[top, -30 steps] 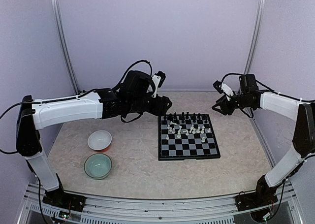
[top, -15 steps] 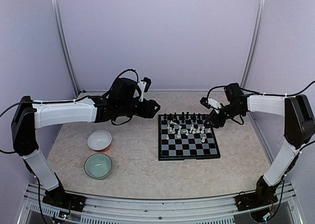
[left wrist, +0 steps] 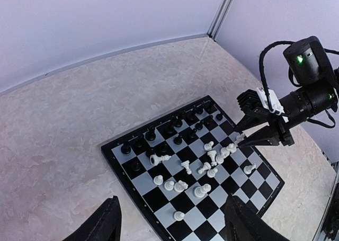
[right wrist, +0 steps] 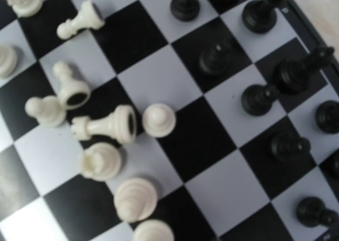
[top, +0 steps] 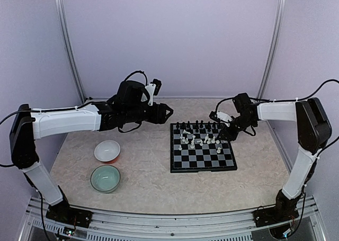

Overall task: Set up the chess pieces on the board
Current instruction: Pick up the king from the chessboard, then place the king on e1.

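Note:
The board (top: 203, 157) lies right of centre. Black chess pieces (top: 197, 127) stand along its far rows. White chess pieces (top: 204, 141) are scattered mid-board, some lying on their sides. My left gripper (top: 168, 113) hovers left of the board's far corner; in the left wrist view it (left wrist: 172, 230) is open and holds nothing above the board (left wrist: 159, 201). My right gripper (top: 226, 135) is low over the board's far right part, its tips at a white piece (left wrist: 241, 139). The right wrist view shows a white pawn (right wrist: 159, 119), a fallen white piece (right wrist: 106, 125) and black pieces (right wrist: 259, 98); its own fingers are hidden.
A white bowl (top: 107, 151) and a pale green bowl (top: 105, 178) sit left of the board, near the left arm. Walls close the table in at the back and on both sides.
My right arm has swung in from the right wall and come down onto the board's far right part. My left gripper has drawn back slightly to the left.

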